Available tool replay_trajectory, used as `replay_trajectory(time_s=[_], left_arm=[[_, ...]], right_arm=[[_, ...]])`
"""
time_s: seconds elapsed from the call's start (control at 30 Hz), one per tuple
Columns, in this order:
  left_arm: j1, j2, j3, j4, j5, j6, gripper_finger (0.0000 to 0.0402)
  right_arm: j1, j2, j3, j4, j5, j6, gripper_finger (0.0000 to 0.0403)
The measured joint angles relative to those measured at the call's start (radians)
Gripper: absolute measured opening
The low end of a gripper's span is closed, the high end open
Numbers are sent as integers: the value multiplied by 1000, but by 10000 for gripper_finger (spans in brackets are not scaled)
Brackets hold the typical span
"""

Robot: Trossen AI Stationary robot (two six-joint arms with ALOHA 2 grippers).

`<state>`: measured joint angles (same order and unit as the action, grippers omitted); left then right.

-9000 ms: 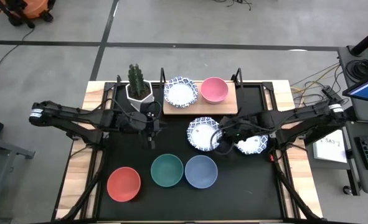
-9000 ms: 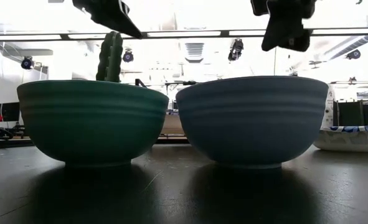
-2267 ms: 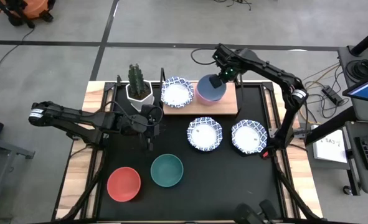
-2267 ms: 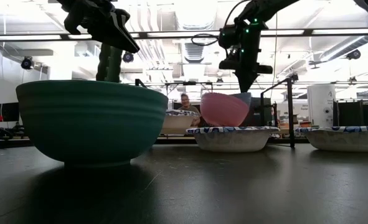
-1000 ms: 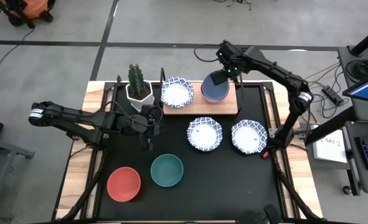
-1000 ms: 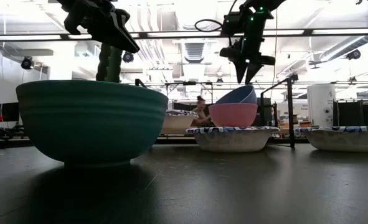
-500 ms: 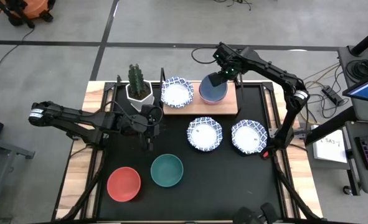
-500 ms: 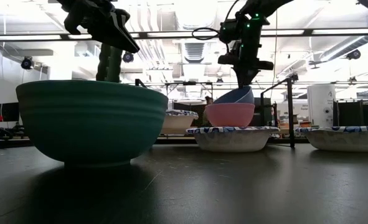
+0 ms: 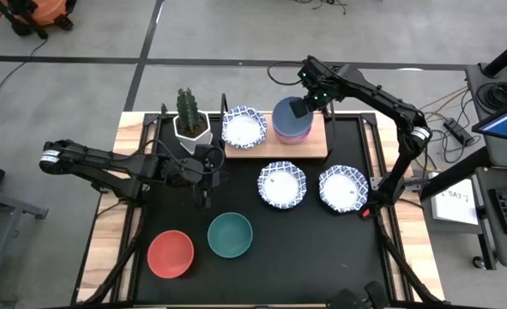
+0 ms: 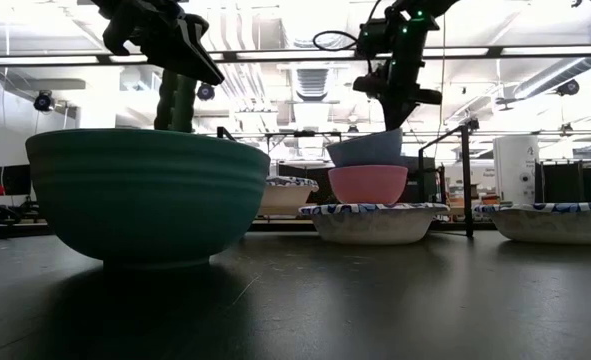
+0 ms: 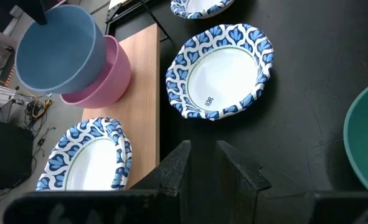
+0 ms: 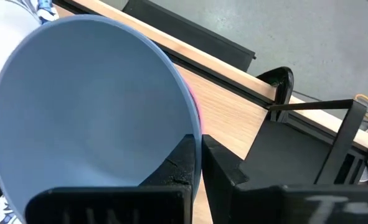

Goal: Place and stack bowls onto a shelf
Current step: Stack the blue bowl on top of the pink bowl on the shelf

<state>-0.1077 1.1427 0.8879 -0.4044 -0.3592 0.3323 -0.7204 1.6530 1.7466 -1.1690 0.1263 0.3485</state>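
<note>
Right arm is extended over the shelf [image 9: 315, 146]; right gripper [image 9: 298, 109] is clamped on the blue bowl [image 9: 286, 117] rim. Bowl is held mouth-up, slightly tilted, nested in the pink bowl [image 10: 368, 184]. Left gripper [image 9: 206, 176], nearly closed and empty, is parked mid-table.

Your table [image 9: 107, 232] carries a big black mat [image 9: 339, 257] covering most of its top. On the mat, near the front left corner, sit the red bowl [image 9: 170, 254] and the green bowl [image 9: 230, 235] side by side. Toward the middle and right, two patterned bowls [image 9: 281, 184] [image 9: 344, 188] lie next to each other. Along the back edge you have the cactus pot [image 9: 191, 123] at the left and the wooden shelf [image 9: 274, 147] beside it, bearing a third patterned bowl [image 9: 244, 127] and the pink bowl [image 10: 368, 184].
</note>
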Motion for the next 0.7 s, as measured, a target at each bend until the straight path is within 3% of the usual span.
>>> replay_trajectory(time_s=[0.3, 0.7], left_arm=[[0, 0, 0, 0, 0, 0, 56], [0, 0, 0, 0, 0, 0, 56]], right_arm=[[-7, -1, 0, 0, -73, 1, 11], [-11, 17, 0, 0, -74, -2, 12]])
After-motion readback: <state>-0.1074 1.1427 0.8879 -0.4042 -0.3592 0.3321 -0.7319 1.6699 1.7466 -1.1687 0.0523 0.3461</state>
